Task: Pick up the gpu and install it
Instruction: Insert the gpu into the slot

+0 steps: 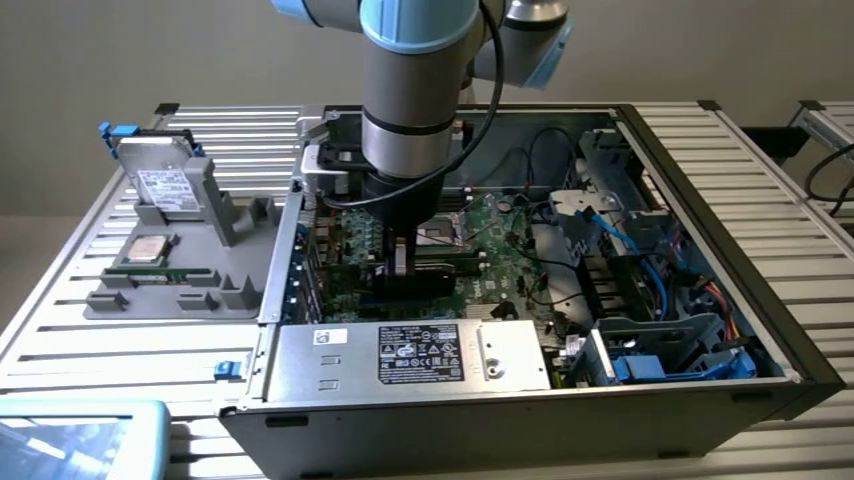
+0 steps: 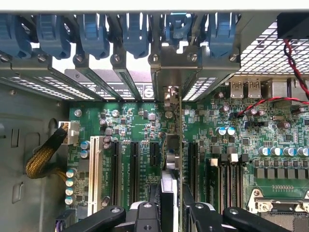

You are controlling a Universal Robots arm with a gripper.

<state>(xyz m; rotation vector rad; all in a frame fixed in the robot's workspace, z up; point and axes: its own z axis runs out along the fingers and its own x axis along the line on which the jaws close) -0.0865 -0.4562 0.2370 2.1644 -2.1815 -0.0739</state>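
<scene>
In the wrist view the gpu (image 2: 173, 145) stands edge-on, a thin upright card running from between my fingers to the rear wall of the case. Its lower edge lies along an expansion slot of the green motherboard (image 2: 140, 121), with its metal end plate (image 2: 170, 65) against the rear openings. My gripper (image 2: 170, 191) is shut on the gpu, one black finger (image 2: 155, 193) on each side. In the exterior view the gripper (image 1: 400, 265) reaches straight down into the open computer case (image 1: 694, 180), low over the motherboard (image 1: 501, 245); the card itself is mostly hidden behind the fingers.
Empty black slots (image 2: 117, 169) and a white slot (image 2: 94, 169) lie beside the card, memory slots (image 2: 227, 179) on the other side. Blue latches (image 2: 96, 34) line the rear wall. The power supply (image 1: 414, 355) sits at the case front; a grey parts tray (image 1: 174, 290) holding a hard drive (image 1: 167, 185) stands at the exterior view's left.
</scene>
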